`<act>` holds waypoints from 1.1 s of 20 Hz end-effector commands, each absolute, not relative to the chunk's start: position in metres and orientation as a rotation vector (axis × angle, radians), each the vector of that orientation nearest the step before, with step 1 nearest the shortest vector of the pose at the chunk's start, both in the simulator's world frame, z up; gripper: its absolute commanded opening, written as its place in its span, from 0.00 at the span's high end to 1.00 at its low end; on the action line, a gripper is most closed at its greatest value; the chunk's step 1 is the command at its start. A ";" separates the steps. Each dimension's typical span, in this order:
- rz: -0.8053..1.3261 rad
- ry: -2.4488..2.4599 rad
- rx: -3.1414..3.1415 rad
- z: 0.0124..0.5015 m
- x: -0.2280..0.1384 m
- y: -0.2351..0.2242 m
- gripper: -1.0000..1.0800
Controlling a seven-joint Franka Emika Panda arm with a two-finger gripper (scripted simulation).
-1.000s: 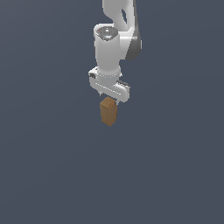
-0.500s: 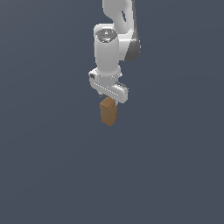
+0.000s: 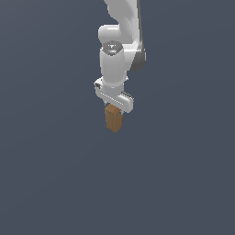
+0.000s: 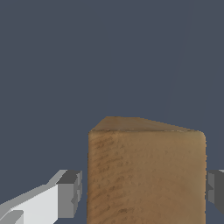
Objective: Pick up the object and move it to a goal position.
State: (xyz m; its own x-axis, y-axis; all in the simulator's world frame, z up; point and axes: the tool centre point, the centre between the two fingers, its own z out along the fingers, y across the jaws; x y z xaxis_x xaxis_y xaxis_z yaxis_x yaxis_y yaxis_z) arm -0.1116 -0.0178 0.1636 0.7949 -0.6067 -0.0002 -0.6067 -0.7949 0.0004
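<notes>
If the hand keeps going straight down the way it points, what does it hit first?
Nothing visible. The hand points down with the wooden block between its fingers; below the block only plain dark background shows, depth unclear.

Nothing to read here, honestly. No text, labels, brand marks, numbers or signs show up in either view. The brown block [image 3: 113,119] only has wood grain on its faces, no print, and the white hand [image 3: 114,106] and arm above it are plain too. The dark background is blank as well.
</notes>
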 end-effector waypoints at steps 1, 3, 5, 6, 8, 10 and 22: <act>0.000 -1.008 2.975 0.153 -0.112 -0.018 0.04; 0.000 -1.009 2.975 0.147 -0.112 -0.018 0.04; 0.000 -1.009 2.975 0.144 -0.111 -0.018 0.04; 0.000 -1.009 2.975 0.143 -0.111 -0.018 0.04; 0.000 -1.009 2.975 0.143 -0.111 -0.018 1.00; 0.000 -1.009 2.975 0.143 -0.111 -0.018 1.00; 0.001 -1.009 2.976 0.148 -0.111 -0.018 1.00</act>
